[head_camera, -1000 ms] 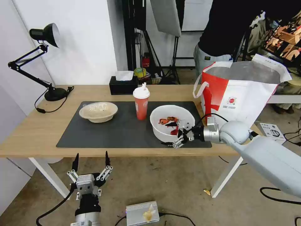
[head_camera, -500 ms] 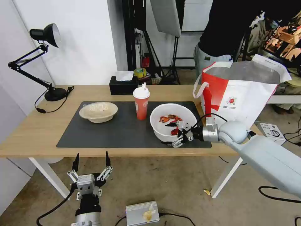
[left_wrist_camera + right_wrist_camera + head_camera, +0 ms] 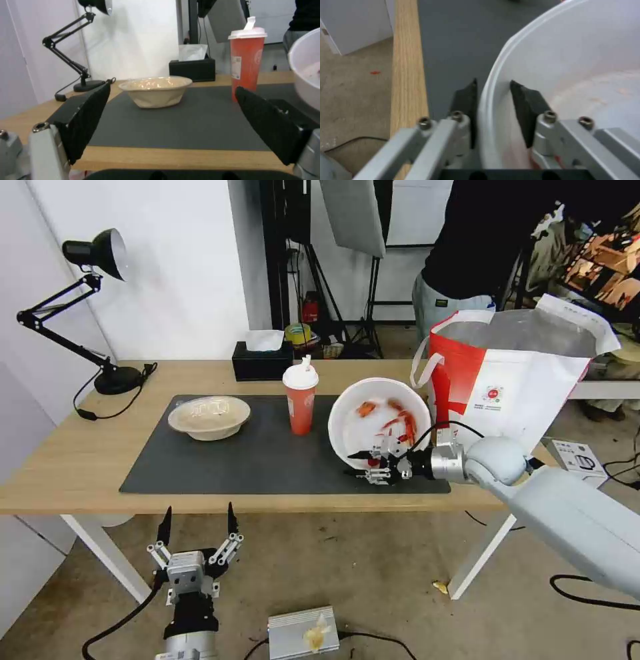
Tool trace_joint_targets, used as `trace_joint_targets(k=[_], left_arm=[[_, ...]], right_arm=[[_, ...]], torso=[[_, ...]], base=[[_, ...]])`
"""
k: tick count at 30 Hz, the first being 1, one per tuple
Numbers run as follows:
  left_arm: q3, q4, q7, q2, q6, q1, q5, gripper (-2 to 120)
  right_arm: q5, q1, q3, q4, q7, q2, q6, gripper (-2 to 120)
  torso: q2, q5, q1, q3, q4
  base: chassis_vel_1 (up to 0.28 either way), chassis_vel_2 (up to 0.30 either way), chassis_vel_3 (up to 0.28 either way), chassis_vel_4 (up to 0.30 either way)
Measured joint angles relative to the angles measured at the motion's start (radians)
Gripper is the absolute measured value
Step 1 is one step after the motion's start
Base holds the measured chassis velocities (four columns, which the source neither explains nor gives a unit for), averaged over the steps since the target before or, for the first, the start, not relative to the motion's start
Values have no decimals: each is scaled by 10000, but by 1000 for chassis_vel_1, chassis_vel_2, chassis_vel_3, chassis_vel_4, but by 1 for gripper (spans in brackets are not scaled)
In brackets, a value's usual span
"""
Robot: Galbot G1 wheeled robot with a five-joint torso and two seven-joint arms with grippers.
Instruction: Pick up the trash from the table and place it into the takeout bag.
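The right end effector [image 3: 371,465] grips the near rim of the white bowl [image 3: 373,413], one finger [image 3: 526,105] inside the wall and the other outside, closed narrow on the rim. The bowl is tipped up with its opening facing the robot, its near edge low over the dark mat [image 3: 253,447]. Red shells [image 3: 399,425] lie against its inner wall. The bowl sits just beside the takeout bag [image 3: 520,380], which stands open at the right end of the tabletop [image 3: 67,460], foil lining showing.

The red cup [image 3: 301,400] stands upright on the mat just left of the bowl. The beige bowl [image 3: 209,417] rests farther left on the mat, well apart from the cup.

The left end effector [image 3: 197,523] is held in front of the tabletop's front edge, above the table's height, fingers spread wide, holding nothing.
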Motion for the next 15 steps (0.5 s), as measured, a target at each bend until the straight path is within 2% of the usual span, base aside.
trace_joint_targets(k=[1,2,4,7,15], left_arm=[[1,15,0,-4,-40,0,28,100],[1,15,0,-4,-40,0,28,100],[3,37,0,-6,-98,-7,64,100],[11,42,0,-8,-102,-15,70,100],[40,54,0,-42,-130,-10,79,100]], right_arm=[[10,10,0,-6,0,1,4,17],[10,10,0,-6,0,1,4,17],[45,48,-5,-18,3,6,22,7],[68,74,-14,-24,7,17,31,0],[94,113,-67,-50,16,73,56,0]], torso=[[0,-4,0,0,0],[0,-4,0,0,0],[0,-3,0,-1,0],[0,-3,0,-2,0],[1,-3,0,-2,0]], base=[[0,0,0,0],[0,0,0,0],[0,0,0,0],[0,0,0,0],[0,0,0,0]])
